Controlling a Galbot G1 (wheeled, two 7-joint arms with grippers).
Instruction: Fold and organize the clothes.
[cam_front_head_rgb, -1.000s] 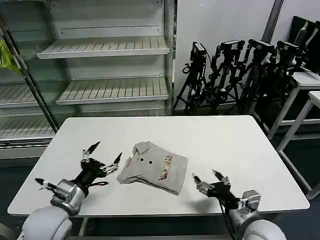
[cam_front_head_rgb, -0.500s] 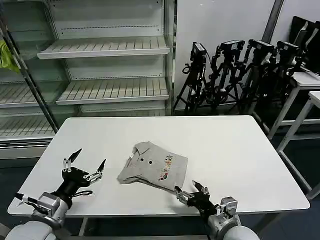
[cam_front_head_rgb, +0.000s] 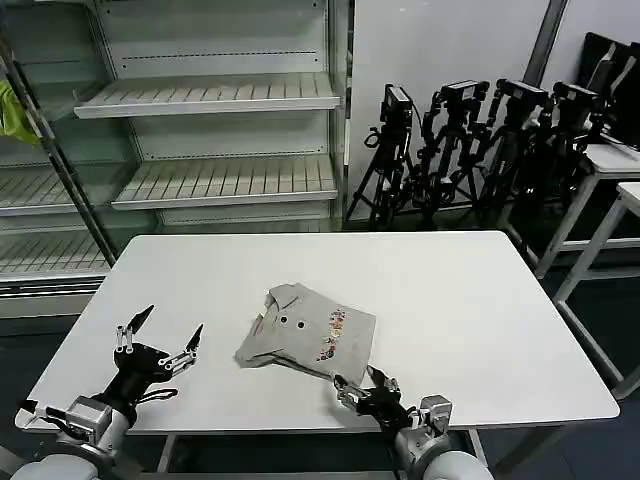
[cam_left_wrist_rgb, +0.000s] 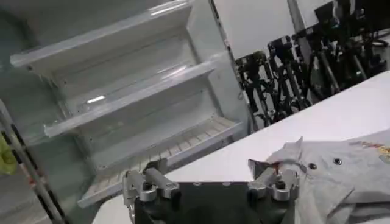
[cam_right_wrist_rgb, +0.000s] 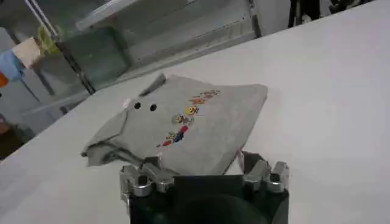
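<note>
A folded grey shirt (cam_front_head_rgb: 308, 337) is seen lying near the middle of the white table (cam_front_head_rgb: 450, 300), a little toward the robot's side. Its collar points to the left, two dark buttons are visible below the collar, and a multicoloured print (cam_front_head_rgb: 331, 334) runs across the chest. In the right wrist view the same shirt (cam_right_wrist_rgb: 183, 125) is shown flat, with the folded layers stacked at one edge.

The left gripper (cam_front_head_rgb: 158, 338) is held above the front left part of the table, well apart from the shirt — its thin fingers are spread wide and nothing is between them. The right gripper (cam_front_head_rgb: 362, 384) is placed at the front edge of the table, just beside the near corner of the shirt; its fingers are also apart and nothing is clamped.

Behind the table, white shelves (cam_front_head_rgb: 210, 95) are seen, and a row of black tripods (cam_front_head_rgb: 470, 140) stands to the right of them.
</note>
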